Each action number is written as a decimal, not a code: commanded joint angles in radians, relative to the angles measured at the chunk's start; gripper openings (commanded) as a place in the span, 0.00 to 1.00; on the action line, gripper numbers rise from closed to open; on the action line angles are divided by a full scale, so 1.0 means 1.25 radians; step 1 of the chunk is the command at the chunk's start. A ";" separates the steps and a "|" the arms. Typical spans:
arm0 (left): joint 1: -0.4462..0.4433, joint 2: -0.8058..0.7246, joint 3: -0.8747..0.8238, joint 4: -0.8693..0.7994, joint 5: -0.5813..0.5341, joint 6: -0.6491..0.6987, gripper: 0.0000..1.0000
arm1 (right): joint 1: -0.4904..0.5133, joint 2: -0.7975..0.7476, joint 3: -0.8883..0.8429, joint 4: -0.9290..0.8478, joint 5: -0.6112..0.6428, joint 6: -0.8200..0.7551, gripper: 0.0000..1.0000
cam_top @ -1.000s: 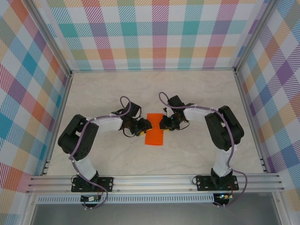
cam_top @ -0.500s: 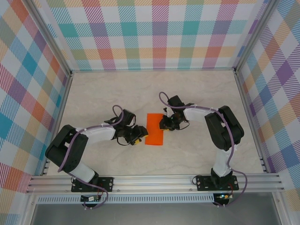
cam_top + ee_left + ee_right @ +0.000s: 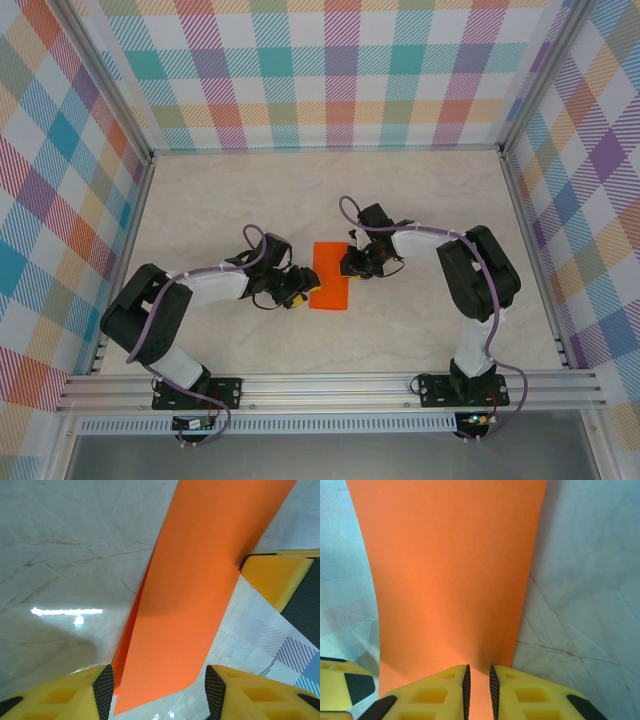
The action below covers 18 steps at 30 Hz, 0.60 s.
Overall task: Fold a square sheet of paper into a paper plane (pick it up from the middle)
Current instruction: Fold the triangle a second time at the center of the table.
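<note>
While my right fingers sit nearly shut, resting on the paper at its right edge, my left fingers stand open with the strip's near end between them — whether the pads touch it I cannot tell. The paper lies on the tabletop between both arms, long axis running away from the bases. Judgement: left does the next move — the strip runs ahead of its fingers, slanting right, so any press should follow that line.

One paper plane, one table, one left end effector, one right end effector.
</note>
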<state>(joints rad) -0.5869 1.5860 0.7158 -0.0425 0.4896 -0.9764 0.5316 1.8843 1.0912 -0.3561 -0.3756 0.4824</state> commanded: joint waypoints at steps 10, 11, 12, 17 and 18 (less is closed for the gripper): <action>-0.005 0.034 -0.002 0.046 0.039 -0.004 0.52 | -0.003 0.023 -0.017 -0.001 0.029 0.003 0.21; -0.005 0.037 -0.002 0.052 0.044 -0.003 0.52 | -0.003 0.023 -0.019 0.000 0.030 0.003 0.21; -0.005 0.039 -0.002 0.053 0.046 -0.003 0.52 | -0.003 0.023 -0.019 0.001 0.029 0.006 0.21; -0.005 0.038 -0.002 0.052 0.043 -0.004 0.52 | -0.003 0.022 -0.021 0.002 0.029 0.007 0.21; -0.005 0.037 -0.003 0.054 0.043 -0.005 0.52 | -0.003 0.022 -0.021 0.003 0.028 0.006 0.21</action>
<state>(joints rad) -0.5873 1.6272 0.7158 0.0071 0.5240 -0.9771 0.5316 1.8843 1.0882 -0.3519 -0.3756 0.4858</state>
